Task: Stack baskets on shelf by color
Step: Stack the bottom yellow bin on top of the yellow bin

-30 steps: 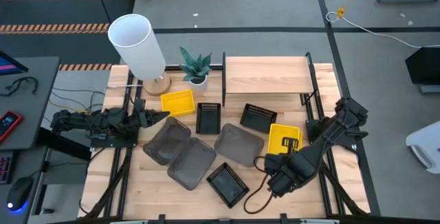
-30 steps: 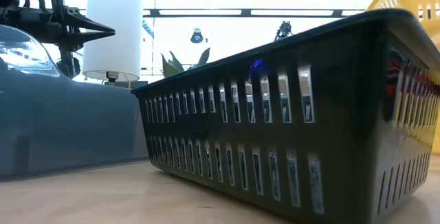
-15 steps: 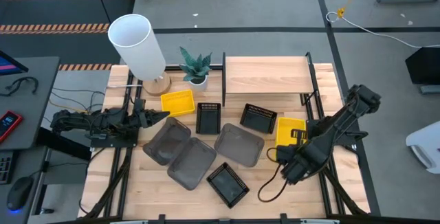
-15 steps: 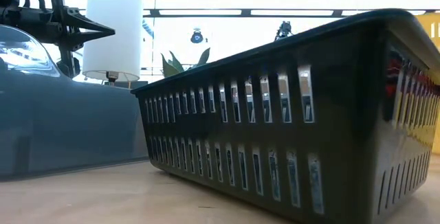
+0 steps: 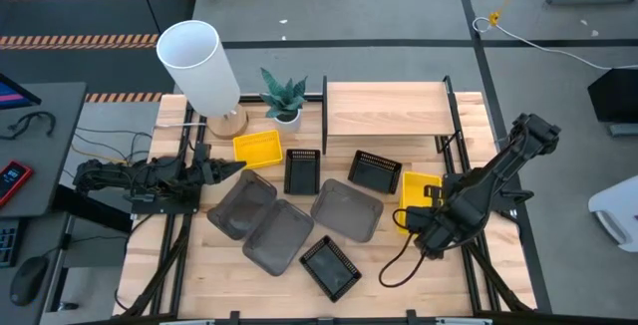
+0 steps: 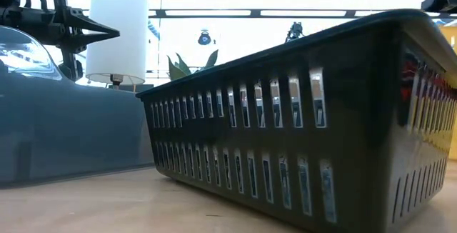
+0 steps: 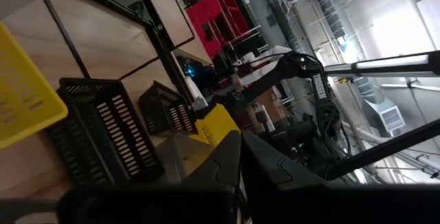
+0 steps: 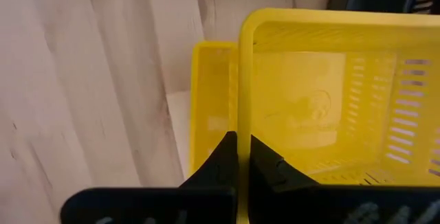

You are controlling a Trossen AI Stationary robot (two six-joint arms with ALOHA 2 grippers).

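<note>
- Right gripper is pinched on the rim of a yellow basket; a second yellow basket peeks out right beneath it, mostly covered.
- From above, that yellow pair sits just off the front right corner of the shelf, half hidden by the right arm.
- The shelf board itself is bare wood.
- A third yellow basket lies left of the shelf, near the potted plant.
- Two black mesh baskets sit right in front of the shelf; another is further forward.
- Three smoky grey baskets cluster in front of those.
- Left gripper hovers far left of the shelf, fingers closed together, holding nothing.
- The low view is mostly blocked by one mesh basket wall.
</note>
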